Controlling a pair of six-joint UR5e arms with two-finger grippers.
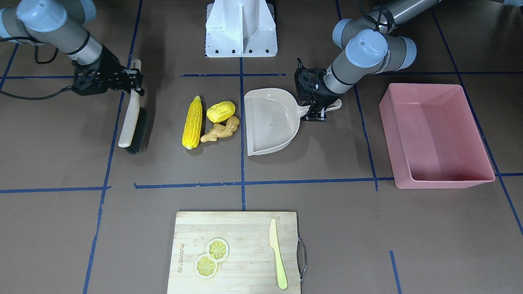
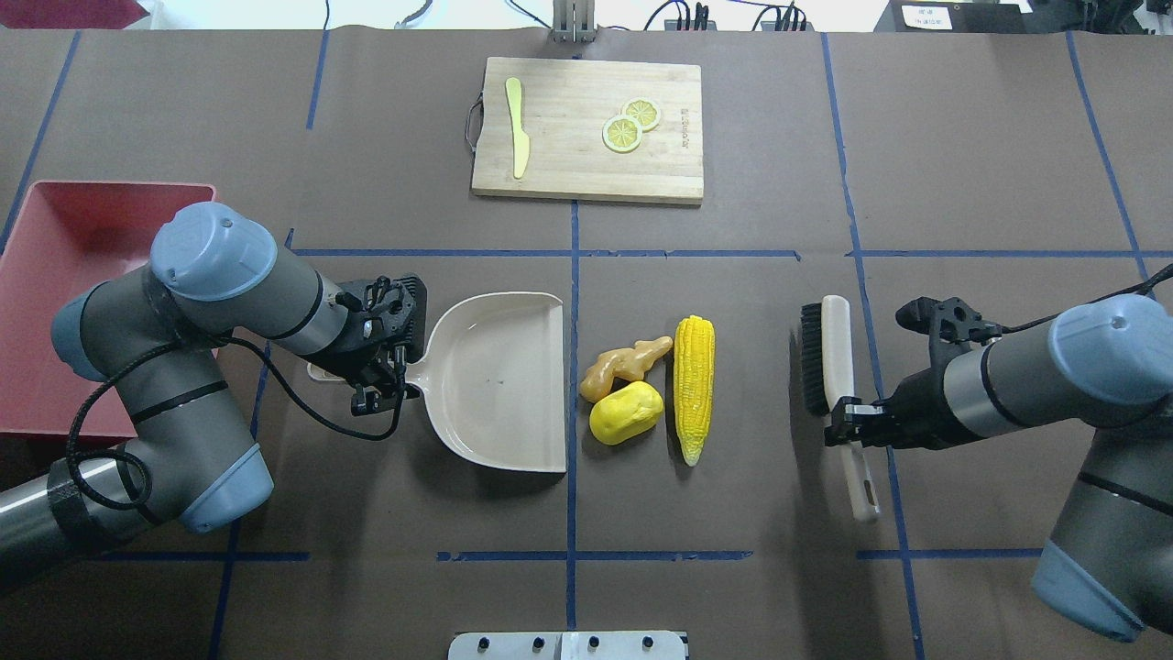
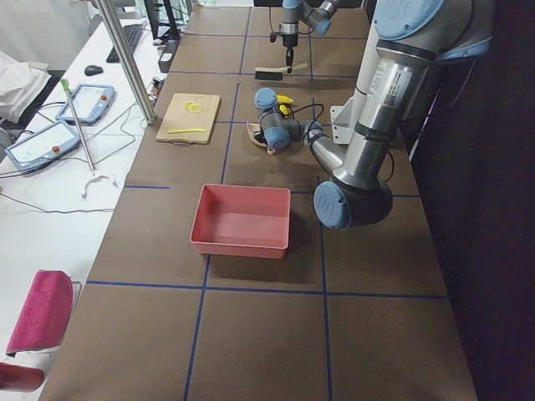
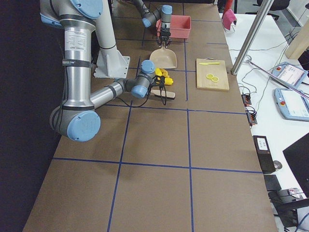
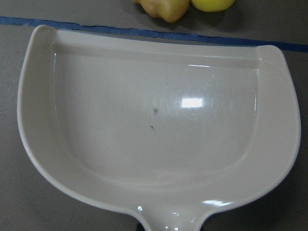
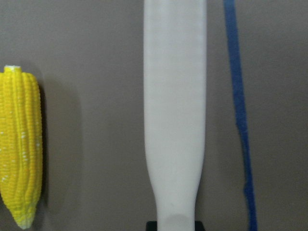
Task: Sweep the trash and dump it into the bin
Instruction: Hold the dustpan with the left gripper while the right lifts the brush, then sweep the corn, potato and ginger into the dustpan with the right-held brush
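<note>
The trash lies in a cluster mid-table: a yellow corn cob (image 2: 694,385), a rounded yellow lump (image 2: 626,412) and a tan ginger root (image 2: 623,360). A beige dustpan (image 2: 495,380) rests flat with its open mouth facing the trash. My left gripper (image 2: 376,374) is shut on its handle. On the other side of the trash lies a beige brush (image 2: 829,353) with black bristles, and my right gripper (image 2: 850,426) is shut on its handle. The pink bin (image 2: 55,266) stands behind the left arm, partly hidden by it. In the front-facing view the bin (image 1: 445,181) holds nothing.
At the table's far side, a wooden cutting board (image 2: 586,170) carries two lemon slices (image 2: 630,124) and a yellow-green knife (image 2: 518,137). The white robot base (image 1: 241,41) stands at the near middle. Blue tape lines cross the brown table.
</note>
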